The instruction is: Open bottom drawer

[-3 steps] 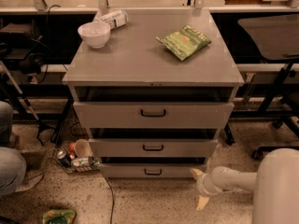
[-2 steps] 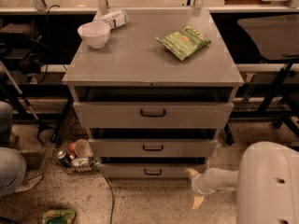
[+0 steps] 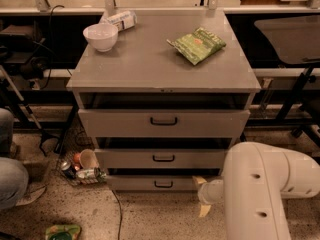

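Hanging low at the lower right of the cabinet, the gripper sits at the end of a bulky cream arm that fills the bottom right corner of the camera view. Its two tan fingers are spread apart, one pointing up and one down, with nothing between them. The upper finger reaches the right end of the bottom drawer, well to the right of that drawer's small dark handle; whether it touches the front I cannot tell. The bottom drawer is the lowest and slimmest of three grey fronts, just above the speckled floor, under the middle drawer and the tall top drawer. A dark gap shows above each front. On the grey counter stand a white bowl at the back left, a pale bottle lying on its side just behind it, and a green bag at the back right. A cup and a can lie in a wire basket left of the drawers, near a jeans-clad leg.
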Controlling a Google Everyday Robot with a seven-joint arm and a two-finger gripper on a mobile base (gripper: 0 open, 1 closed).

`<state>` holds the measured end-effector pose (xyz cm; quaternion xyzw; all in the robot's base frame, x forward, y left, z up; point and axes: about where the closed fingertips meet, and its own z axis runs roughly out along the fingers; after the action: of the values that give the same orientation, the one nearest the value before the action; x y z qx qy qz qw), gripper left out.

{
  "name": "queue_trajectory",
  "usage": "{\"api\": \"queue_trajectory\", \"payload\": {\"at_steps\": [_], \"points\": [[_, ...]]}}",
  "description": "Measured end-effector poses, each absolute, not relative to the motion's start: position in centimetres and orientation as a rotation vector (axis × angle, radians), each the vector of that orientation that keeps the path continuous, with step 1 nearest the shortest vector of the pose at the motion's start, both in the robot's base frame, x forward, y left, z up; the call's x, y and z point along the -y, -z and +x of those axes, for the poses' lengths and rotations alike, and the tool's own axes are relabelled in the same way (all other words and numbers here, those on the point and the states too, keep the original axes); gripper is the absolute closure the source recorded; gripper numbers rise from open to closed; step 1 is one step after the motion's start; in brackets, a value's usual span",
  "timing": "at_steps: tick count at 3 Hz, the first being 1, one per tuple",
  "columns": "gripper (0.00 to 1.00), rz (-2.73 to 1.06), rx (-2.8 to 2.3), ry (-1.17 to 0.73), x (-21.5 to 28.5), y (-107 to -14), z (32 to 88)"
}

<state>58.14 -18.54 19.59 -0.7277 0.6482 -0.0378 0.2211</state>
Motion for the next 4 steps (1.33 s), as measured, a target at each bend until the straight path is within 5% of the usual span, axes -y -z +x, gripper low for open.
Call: {"api": "queue_trajectory", "payload": {"at_steps": [3,4], "points": [[0.00,-1.920,-1.806,0.148,17.0,-17.7,64.0],[0.18,-1.925,-1.828,0.099,16.4,-15.9,64.9]]}}
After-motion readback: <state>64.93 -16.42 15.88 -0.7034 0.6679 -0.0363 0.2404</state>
